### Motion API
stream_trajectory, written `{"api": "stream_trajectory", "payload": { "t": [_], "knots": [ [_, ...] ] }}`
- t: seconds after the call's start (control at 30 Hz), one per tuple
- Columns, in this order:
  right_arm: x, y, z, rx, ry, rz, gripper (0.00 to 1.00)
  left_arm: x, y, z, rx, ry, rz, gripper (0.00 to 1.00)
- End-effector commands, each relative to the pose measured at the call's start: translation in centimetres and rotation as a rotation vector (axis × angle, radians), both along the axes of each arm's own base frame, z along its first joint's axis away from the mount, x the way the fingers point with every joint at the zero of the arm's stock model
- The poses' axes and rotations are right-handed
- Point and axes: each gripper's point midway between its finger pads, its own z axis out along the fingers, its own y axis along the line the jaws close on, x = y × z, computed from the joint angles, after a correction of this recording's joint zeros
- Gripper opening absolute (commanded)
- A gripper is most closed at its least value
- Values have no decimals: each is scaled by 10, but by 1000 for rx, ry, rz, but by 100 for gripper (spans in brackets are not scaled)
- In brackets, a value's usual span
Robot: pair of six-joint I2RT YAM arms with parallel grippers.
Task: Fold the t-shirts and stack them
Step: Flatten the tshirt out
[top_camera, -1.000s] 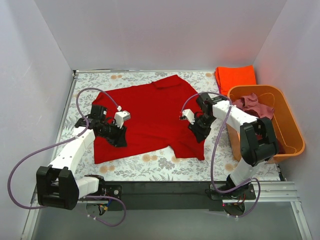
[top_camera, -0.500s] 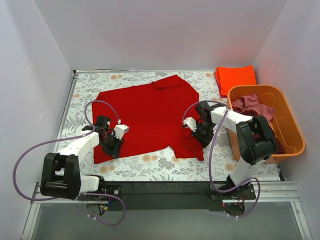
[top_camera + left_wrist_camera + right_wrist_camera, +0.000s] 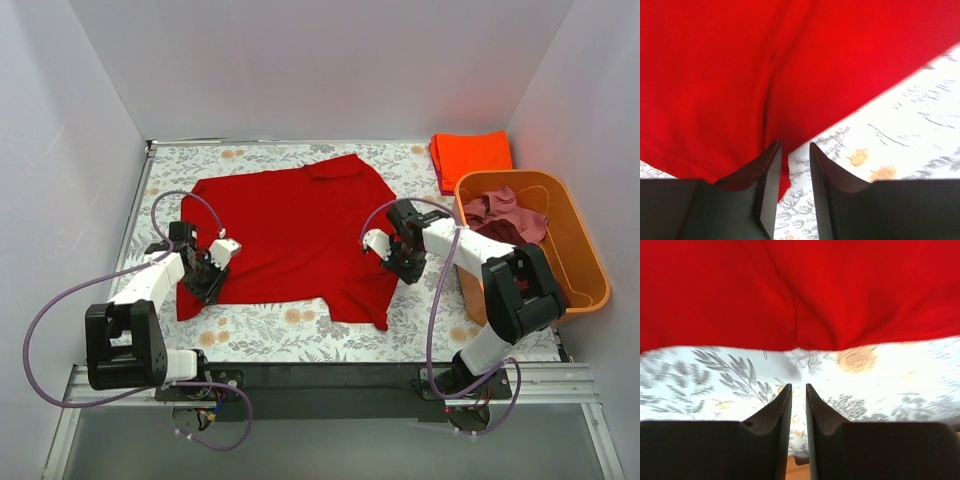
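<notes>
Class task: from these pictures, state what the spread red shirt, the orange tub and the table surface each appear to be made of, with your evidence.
Red shirt: soft matte woven or knit cloth; it creases and drapes flat. Orange tub: probably moulded plastic; rigid, smooth rim with slight sheen. Table surface: looks like a printed floral covering, cloth or vinyl; which one cannot be told.

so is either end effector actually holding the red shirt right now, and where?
Left end effector is part open, not holding the red shirt, at its near-left hem corner. Right end effector is nearly closed on nothing, shirt edge beyond its tips.

- An orange plastic tub [image 3: 583, 262] sat at the table's right edge.
- A floral-patterned cloth [image 3: 270, 334] covered the table.
- Plain white walls [image 3: 300, 70] enclosed the workspace on three sides.
</notes>
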Motion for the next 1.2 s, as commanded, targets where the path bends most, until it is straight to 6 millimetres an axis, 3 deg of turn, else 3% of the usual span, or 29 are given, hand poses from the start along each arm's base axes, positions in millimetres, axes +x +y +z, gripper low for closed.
{"api": "stream_trajectory", "payload": {
  "t": [0.0, 0.1, 0.13, 0.2, 0.23, 0.27, 0.3, 0.33, 0.4, 0.43, 0.47, 0.53, 0.63, 0.8, 1.03, 1.17],
  "knots": [
    [16, 42, 48, 198, -31, 3, 24, 7, -24, 44, -133, -90, -119, 29],
    [7, 65, 58, 282, 49, -7, 24, 18, -73, 93, -347, -235, -241, 35],
    [3, 71, 55, 308, 95, -13, 24, 13, -102, 105, -388, -266, -337, 36],
    [-4, 77, 46, 319, 168, -34, 24, 16, -139, 119, -471, -312, -381, 36],
    [-9, 81, 43, 335, 204, -42, 24, 6, -166, 124, -513, -307, -449, 36],
    [-12, 82, 41, 338, 221, -47, 24, 1, -182, 123, -548, -281, -437, 36],
    [-15, 82, 35, 334, 246, -60, 24, 11, -198, 127, -561, -336, -456, 36],
    [-18, 82, 31, 334, 265, -67, 24, -2, -222, 126, -581, -323, -532, 36],
    [-19, 81, 20, 316, 283, -87, 23, -3, -251, 114, -579, -308, -569, 35],
    [-20, 77, 13, 294, 287, -97, 23, -15, -270, 109, -568, -297, -623, 35],
    [-21, 74, 8, 279, 291, -103, 23, -18, -280, 94, -544, -263, -636, 34],
    [-20, 68, -2, 247, 286, -119, 22, -29, -308, 93, -541, -277, -694, 34],
    [-22, 62, -9, 231, 290, -127, 22, -36, -329, 75, -494, -270, -729, 34],
    [-25, 59, -15, 218, 299, -130, 22, -29, -340, 52, -463, -264, -708, 33],
    [-23, 57, -18, 209, 295, -124, 22, -24, -334, 13, -378, -254, -709, 32],
    [-23, 55, -20, 202, 295, -125, 22, -31, -318, -12, -293, -232, -741, 28]
  ]
}}
